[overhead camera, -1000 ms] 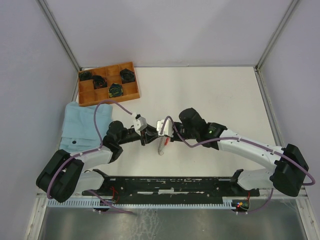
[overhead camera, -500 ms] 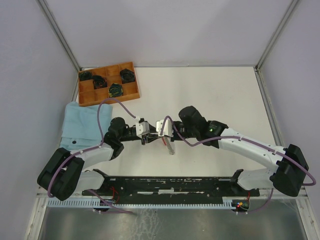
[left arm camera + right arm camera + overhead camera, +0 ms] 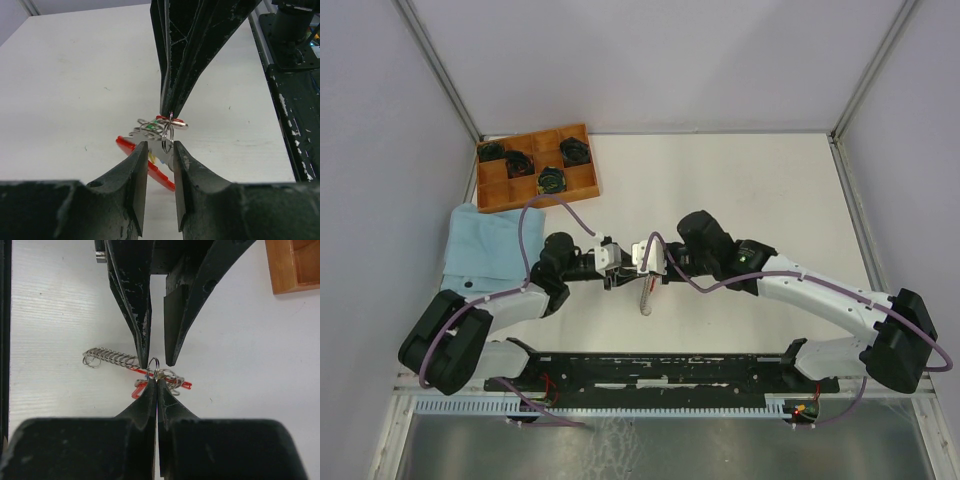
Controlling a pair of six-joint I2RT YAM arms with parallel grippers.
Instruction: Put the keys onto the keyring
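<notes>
So the left gripper (image 3: 159,147) has its jaws part-way apart around the dangling keys (image 3: 141,131), and you can't tell if it's actually gripping anything. Mid-table between both arms, the keyring (image 3: 168,131) is pinched tight in the right gripper (image 3: 156,381).

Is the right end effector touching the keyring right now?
Touching. The right wrist view shows the right end effector shut, with the keyring pinched between its fingertips and no gap between them.
</notes>
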